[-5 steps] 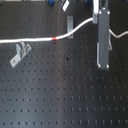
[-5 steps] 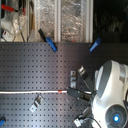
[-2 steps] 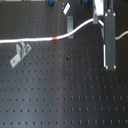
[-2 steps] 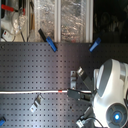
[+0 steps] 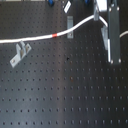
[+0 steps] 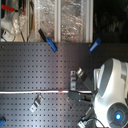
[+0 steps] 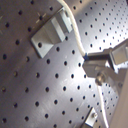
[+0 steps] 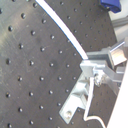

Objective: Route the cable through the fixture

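Gripper (image 5: 106, 34) is pinching the cable (image 5: 40, 38) partway along, fingers closed on it afaict, and the cord's running long-axis away from it past the near bracket (image 5: 70, 23) toward the far bracket (image 5: 19, 54), lying just beside both, not seated yet imo.

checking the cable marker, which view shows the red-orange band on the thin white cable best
The first exterior view: the red-orange band stands clear on the thin white cable. The second exterior view shows only a tiny red speck. Neither wrist view shows the band.
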Motion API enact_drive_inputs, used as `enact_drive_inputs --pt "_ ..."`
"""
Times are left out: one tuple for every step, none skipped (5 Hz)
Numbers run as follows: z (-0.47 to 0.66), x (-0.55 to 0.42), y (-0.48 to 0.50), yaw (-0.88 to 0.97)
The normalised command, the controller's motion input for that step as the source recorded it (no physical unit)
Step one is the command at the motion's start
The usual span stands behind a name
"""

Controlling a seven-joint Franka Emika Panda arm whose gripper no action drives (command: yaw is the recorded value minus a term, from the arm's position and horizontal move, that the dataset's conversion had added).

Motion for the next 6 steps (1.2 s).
enact_drive_inputs --pt "0.0 0.001 -0.011 0.0" --pt "0.0 -0.005 0.057 0.0" --pt "0.03 0.001 -0.012 0.0" --pt "0.0 0.002 -0.028 0.0" --pt "0.06 0.0 0.0 0.0" --pt "0.53 -0.102 -0.01 -0.2"
